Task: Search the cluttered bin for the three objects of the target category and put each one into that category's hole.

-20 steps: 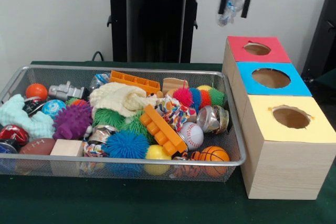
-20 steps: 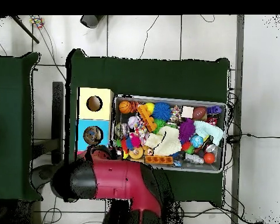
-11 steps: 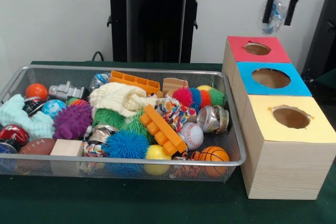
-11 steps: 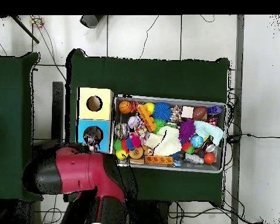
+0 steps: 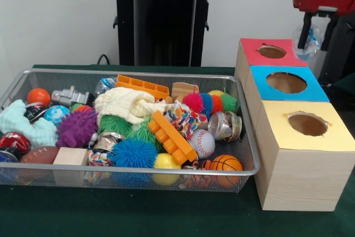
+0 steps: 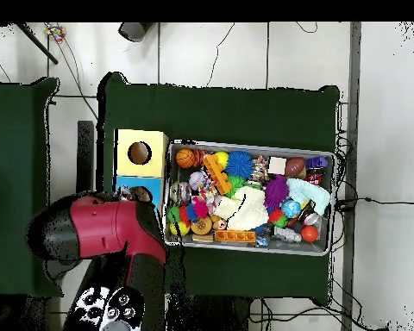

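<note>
My gripper hangs at the upper right in the front view, just past the right edge of the red box. It is shut on a clear crumpled plastic piece that dangles between the black fingers. The red box's hole lies lower and to the left of it. In front of the red box stand a blue box and a yellow box, each with a round hole on top. Seen from overhead, the red arm covers the gripper, the red box and most of the blue box.
A wire mesh bin to the left of the boxes is packed with toys: an orange brick, a baseball, a blue spiky ball, a cream cloth and a purple spiky ball. A dark stand is behind the gripper.
With the plastic piece still held, the gripper has travelled right and a little lower in the front view, crossing over the red box. Overhead, the arm has swung left.
</note>
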You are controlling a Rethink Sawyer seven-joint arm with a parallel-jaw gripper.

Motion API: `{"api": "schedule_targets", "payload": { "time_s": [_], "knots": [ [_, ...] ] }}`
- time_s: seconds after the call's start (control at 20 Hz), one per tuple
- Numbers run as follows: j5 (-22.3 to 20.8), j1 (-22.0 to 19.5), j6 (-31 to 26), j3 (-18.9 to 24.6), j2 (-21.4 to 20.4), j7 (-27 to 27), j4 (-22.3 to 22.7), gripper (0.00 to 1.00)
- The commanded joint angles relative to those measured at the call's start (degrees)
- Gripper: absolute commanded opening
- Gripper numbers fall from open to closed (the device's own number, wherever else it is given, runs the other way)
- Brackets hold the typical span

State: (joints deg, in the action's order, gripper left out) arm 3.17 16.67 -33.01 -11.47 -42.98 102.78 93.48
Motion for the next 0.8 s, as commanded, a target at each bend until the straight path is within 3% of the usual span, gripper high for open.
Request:
{"api": "schedule_targets", "payload": {
  "time_s": [0.05,0.8],
  "knots": [
    [2.09,-1.87,-6.48,2.57,5.52,10.69,-7.72,0.0],
    [2.16,-3.61,-6.19,3.35,5.26,8.12,-7.94,0.0]
  ]
}}
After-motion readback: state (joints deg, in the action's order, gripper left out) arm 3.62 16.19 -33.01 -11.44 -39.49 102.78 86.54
